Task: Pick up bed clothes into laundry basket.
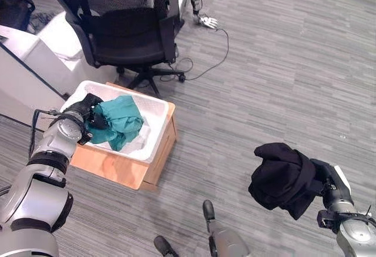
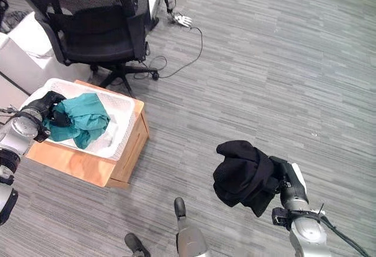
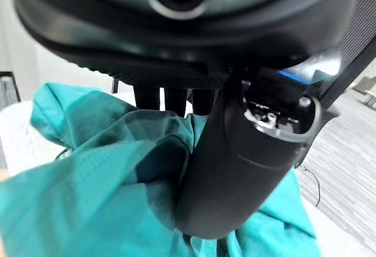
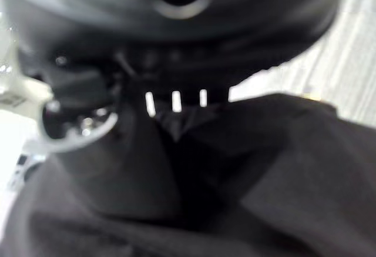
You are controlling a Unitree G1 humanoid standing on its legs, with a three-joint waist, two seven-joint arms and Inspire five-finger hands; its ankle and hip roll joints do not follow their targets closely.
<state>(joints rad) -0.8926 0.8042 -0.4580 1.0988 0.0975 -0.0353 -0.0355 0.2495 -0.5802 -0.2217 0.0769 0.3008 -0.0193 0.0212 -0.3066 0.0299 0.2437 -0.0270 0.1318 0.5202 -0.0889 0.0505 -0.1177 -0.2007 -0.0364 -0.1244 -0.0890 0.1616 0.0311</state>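
Even, bright indoor light; soft shadow under the office chair (image 1: 126,30). The right wrist view looks blurred, perhaps by motion.

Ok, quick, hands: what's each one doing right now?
Left hand: shut on the teal cloth, over the basket.
Right hand: shut on the black cloth, held above the floor.

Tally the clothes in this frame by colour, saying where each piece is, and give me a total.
Teal clothes: 1, the teal garment in the white laundry basket, with the left hand shut on it.
Black clothes: 1, the black garment held over the floor by the right hand.
White clothes: 1, the white piece in the basket beside the teal garment.
Total: 3 pieces, 2 in the basket and 1 outside it.
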